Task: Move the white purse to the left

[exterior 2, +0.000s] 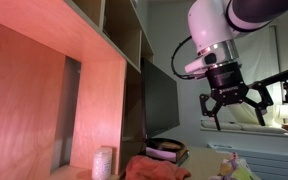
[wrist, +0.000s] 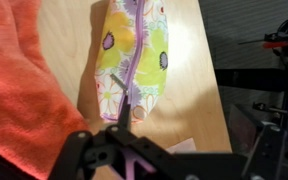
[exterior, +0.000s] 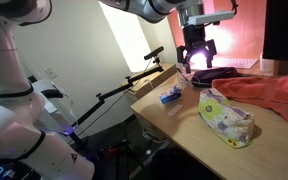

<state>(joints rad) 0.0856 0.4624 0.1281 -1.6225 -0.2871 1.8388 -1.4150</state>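
Wrist view: white purse (wrist: 134, 60) beyond the wide-spread gripper (wrist: 159, 150), apart.

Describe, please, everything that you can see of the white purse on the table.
The white purse is a soft, oblong fabric pouch, whitish with green, pink and yellow flower print and a purple zip strip along its length. It looks puffy and slightly crumpled. It lies flat on the wooden table near one edge, beside the orange-pink cloth; whether they touch is unclear. Nothing grips it.
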